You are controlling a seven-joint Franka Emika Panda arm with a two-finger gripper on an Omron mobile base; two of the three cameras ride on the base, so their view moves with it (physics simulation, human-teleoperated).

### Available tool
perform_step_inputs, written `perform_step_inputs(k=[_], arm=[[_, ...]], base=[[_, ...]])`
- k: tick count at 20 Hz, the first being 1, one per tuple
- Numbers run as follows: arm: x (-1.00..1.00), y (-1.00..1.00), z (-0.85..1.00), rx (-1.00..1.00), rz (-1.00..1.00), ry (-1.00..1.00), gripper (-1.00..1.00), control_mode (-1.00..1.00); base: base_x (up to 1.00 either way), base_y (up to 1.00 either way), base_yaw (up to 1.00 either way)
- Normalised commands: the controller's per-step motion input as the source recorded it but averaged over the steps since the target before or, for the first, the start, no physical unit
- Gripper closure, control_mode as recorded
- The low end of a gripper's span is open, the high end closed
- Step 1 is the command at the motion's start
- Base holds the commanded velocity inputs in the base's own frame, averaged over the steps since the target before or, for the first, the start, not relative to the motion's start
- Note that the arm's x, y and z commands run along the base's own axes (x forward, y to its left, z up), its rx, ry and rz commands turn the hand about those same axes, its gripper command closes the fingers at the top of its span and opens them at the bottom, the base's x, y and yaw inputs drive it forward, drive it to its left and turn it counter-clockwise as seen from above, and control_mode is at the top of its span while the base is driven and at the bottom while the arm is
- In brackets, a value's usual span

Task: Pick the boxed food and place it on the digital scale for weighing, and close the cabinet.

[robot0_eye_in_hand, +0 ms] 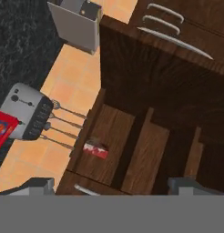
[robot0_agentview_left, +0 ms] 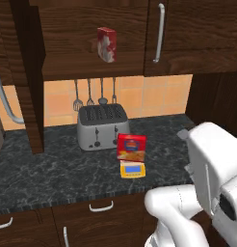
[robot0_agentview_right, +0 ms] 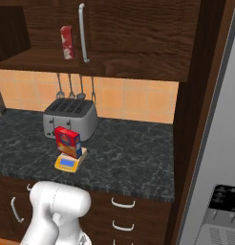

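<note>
boxed food (robot0_agentview_left: 131,146) upright on yellow digital scale (robot0_agentview_left: 132,169), frame centre, dark marbled bench (robot0_agentview_left: 53,169) | ribbed silver toaster (robot0_agentview_left: 102,126) just behind | cabinet (robot0_agentview_left: 91,38) open, red-white box (robot0_agentview_left: 106,44) on shelf | pincer (robot0_eye_in_hand: 111,184) wide, empty

The white arm (robot0_agentview_left: 207,193) is seen folded low at the lower right of the left base view, while the gripper (robot0_eye_in_hand: 113,185) is held with its two grey fingertips (robot0_eye_in_hand: 38,185) set wide apart.
</note>
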Motion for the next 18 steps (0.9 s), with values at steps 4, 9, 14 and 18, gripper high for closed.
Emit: perform_step_inputs(k=[4, 9, 14, 18], arm=[[0.99, 1.0, -1.0, 0.09, -0.01, 0.0, -1.0, -1.0], [0.72, 1.0, -1.0, 0.26, 0.0, -0.17, -1.0, -1.0], [0.06, 1.0, -0.88, 0.28, -0.04, -0.44, -1.0, -1.0], [-0.08, 1.0, -0.72, 0.32, -0.18, -0.43, -1.0, -1.0]], base=[[0.0, 0.0, 0.0], [0.0, 0.0, 0.0], [0.0, 0.0, 0.0], [0.0, 0.0, 0.0]])
